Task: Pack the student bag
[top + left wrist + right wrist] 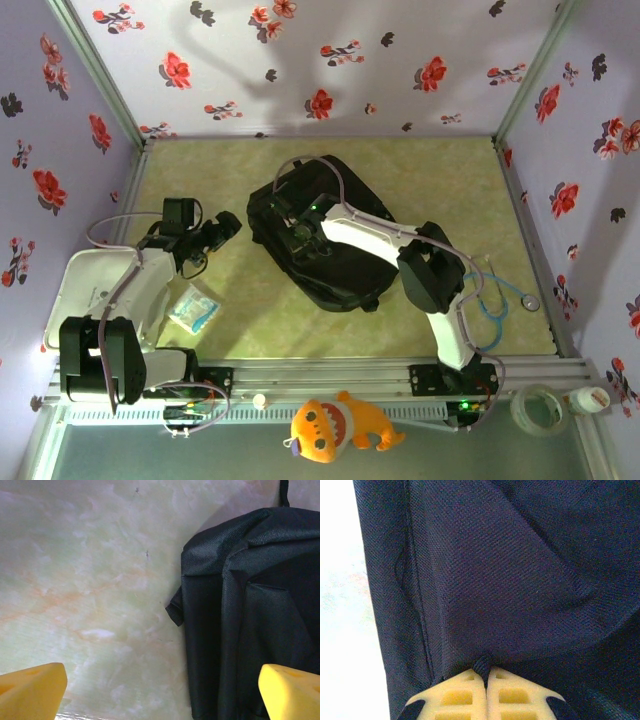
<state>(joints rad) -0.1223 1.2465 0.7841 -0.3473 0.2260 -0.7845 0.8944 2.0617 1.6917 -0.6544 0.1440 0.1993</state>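
Observation:
The student bag [345, 285], a large black fabric backpack, lies flat in the middle of the table. My right gripper [300, 235] rests on its upper left part. In the right wrist view the yellow jaws [486, 672] are shut on a small fold of the bag's black fabric [510, 570]. My left gripper [228, 228] hovers just left of the bag. In the left wrist view it is open [162, 685], with yellow fingertips [30, 690] far apart, bare table between them and the bag's edge [250, 605] on the right.
A white hard case [85, 290] lies at the left under the left arm. A clear packet with blue contents [194, 308] lies beside it. A stethoscope [497, 300] lies right of the bag. An orange plush fish [335, 425], tape roll [540, 408] and small bottle [590, 400] sit at the near edge.

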